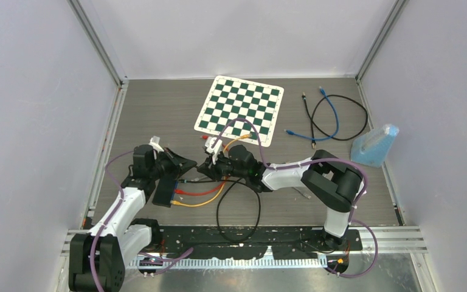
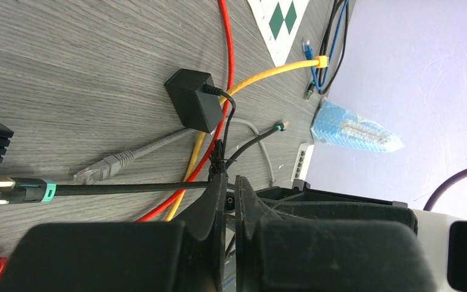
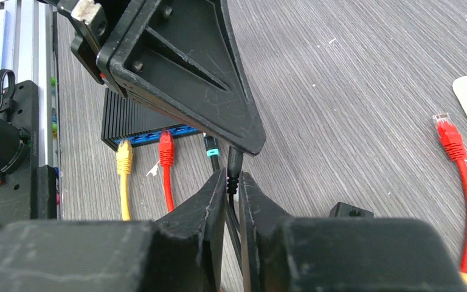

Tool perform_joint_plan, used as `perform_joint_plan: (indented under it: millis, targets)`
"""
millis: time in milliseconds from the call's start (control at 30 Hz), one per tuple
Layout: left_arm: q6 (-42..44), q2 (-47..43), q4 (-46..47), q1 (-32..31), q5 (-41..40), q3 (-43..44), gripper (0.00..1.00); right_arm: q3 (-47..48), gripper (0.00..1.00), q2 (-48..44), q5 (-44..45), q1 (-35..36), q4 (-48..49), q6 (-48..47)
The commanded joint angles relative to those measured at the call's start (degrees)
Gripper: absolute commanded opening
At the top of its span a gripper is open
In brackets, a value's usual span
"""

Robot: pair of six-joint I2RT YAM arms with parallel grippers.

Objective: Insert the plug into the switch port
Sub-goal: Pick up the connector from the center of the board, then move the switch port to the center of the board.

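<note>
right tool (image 3: 231, 177) clamped on black cable (image 3: 234, 159), left tool (image 2: 230, 183) closed, perhaps on it too

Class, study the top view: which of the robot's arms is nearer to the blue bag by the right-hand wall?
Right. The right arm has its elbow just beside the blue bag, slightly nearer the camera. The left arm is far off on the opposite side.
</note>
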Motion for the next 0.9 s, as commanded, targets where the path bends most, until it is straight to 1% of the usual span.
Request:
perform_joint_plan:
  millis: [0, 33, 133, 200, 233, 267, 300, 333, 433, 467, 567, 633, 667, 700, 800, 867]
  targets:
    - [-0.6, -1.0, 1.5, -0.2, 0.1, 0.2, 0.05, 2.3, 0.17, 0.7, -0.5, 0.2, 1.2, -0.7]
    - [-0.7, -1.1, 1.5, -0.2, 0.1, 0.2, 0.05, 2.5, 0.16, 0.8, -0.4, 0.2, 1.1, -0.7]
    - [-0.9, -1.5, 1.3, -0.2, -0.1, 0.2, 0.05, 2.9, 0.06, 1.1, -0.7, 0.1, 0.9, -0.8]
    - [-0.7, -1.9, 1.2, -0.2, -0.4, 0.3, 0.09, 2.6, 0.05, 0.8, -0.3, 0.1, 1.3, -0.8]
    - [-0.5, -2.1, -0.4, -0.2, -1.0, 0.5, 0.15, 2.5, 0.05, 0.7, 0.3, 0.1, 1.6, -0.8]
    - [-0.1, -2.4, -2.3, -0.2, -1.9, 0.9, 0.22, 2.0, 0.05, 0.2, 0.7, 0.1, 1.7, -0.8]
    - [0.5, -2.8, -4.8, -0.2, -4.1, 1.4, 0.32, 1.8, 0.05, -0.4, 1.6, 0.0, 1.9, -0.7]
    - [1.0, -3.2, -7.9, -0.2, -6.2, 2.2, 0.38, 1.2, 0.05, -0.8, 1.9, -0.2, 2.1, 0.0]
    - [2.0, -4.2, -17.3, -0.2, -13.4, 5.0, 0.72, -1.1, 0.05, -3.1, 3.2, -1.0, 4.2, 1.6]
    - [2.4, -4.4, -19.6, -0.2, -15.3, 5.9, 0.75, -1.6, 0.05, -3.6, 4.0, -1.1, 4.6, 1.7]
    - [2.8, -5.4, -25.2, -0.2, -21.6, 7.9, 0.76, -3.5, 0.05, -5.9, 4.9, -1.4, 5.8, 2.0]
    - [2.3, -6.6, -29.1, -0.2, -27.9, 9.0, 0.76, -4.4, 0.05, -7.0, 5.3, -1.4, 6.1, 2.0]
    - [2.8, -7.1, -30.8, -0.2, -30.0, 9.6, 0.76, -4.7, 0.05, -7.4, 5.7, -1.4, 6.5, 1.9]
    - [3.3, -7.5, -33.8, -0.2, -34.6, 10.6, 0.76, -5.6, 0.05, -8.2, 5.9, -1.5, 6.7, 1.9]
    - [4.9, -8.0, -39.2, -0.2, -42.9, 12.7, 0.78, -7.8, 0.05, -10.1, 6.3, -1.7, 8.5, 1.8]
    - [3.7, -7.7, -42.0, 0.0, -47.6, 12.9, 0.83, -8.6, 0.05, -11.0, 6.2, -1.8, 9.7, 1.8]
